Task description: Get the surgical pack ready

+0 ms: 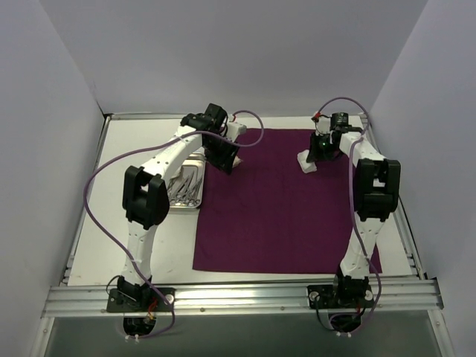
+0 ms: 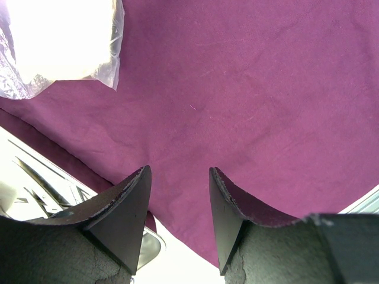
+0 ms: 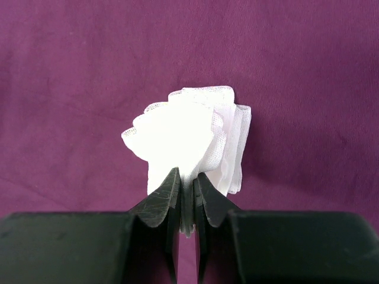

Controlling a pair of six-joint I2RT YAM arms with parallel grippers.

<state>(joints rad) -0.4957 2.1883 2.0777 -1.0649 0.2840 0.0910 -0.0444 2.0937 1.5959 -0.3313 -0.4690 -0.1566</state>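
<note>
1. Right fingers (image 3: 163,198): almost closed, pinching the gauze (image 3: 189,133) at frame centre. The stack fans loose, so probably best lowered onto the cloth (image 3: 71,71) before release.
2. Left fingers (image 2: 121,204): spread, empty, above the cloth; bag (image 2: 59,41) upper left.
3. Tray (image 1: 186,207) with instruments (image 1: 186,182): on the bench (image 1: 172,245), at the cloth's left edge.

Both the left arm (image 1: 160,158) and right arm (image 1: 360,242) are white tubular links joined by chunky black joint housings on black bases (image 1: 128,294). Lilac-grey cables (image 1: 89,197) loop along each. The left gripper (image 2: 177,180) has matte black wedge-shaped fingers (image 2: 121,213).
</note>
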